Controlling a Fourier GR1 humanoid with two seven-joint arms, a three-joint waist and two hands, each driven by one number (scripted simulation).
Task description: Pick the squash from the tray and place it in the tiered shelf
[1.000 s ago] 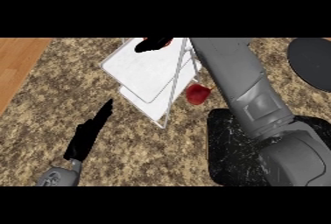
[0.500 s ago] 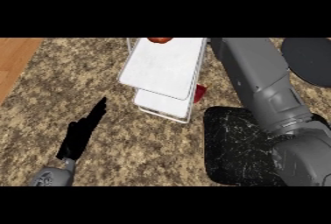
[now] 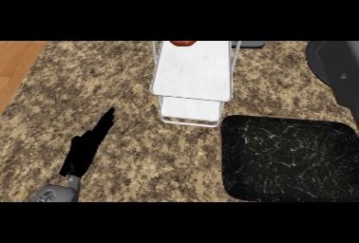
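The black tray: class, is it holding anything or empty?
Empty. The black tray shows only bare speckled surface; a red object sits on the white shelf.

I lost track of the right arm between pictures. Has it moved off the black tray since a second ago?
Yes. It has pulled back to the right edge, clear of the black tray, which it crossed before; its hand is out of view.

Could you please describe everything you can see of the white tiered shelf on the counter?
The white tiered shelf with a thin metal wire frame stands on the speckled brown granite counter, near its far edge. Two flat white tiers show: a large upper one and a lower one peeking out toward the robot below it. Wire rails run along both long sides and loop around the near end. A red object, only partly visible, sits at the upper tier's far end. The black marbled tray lies near its right corner. No hand touches it.
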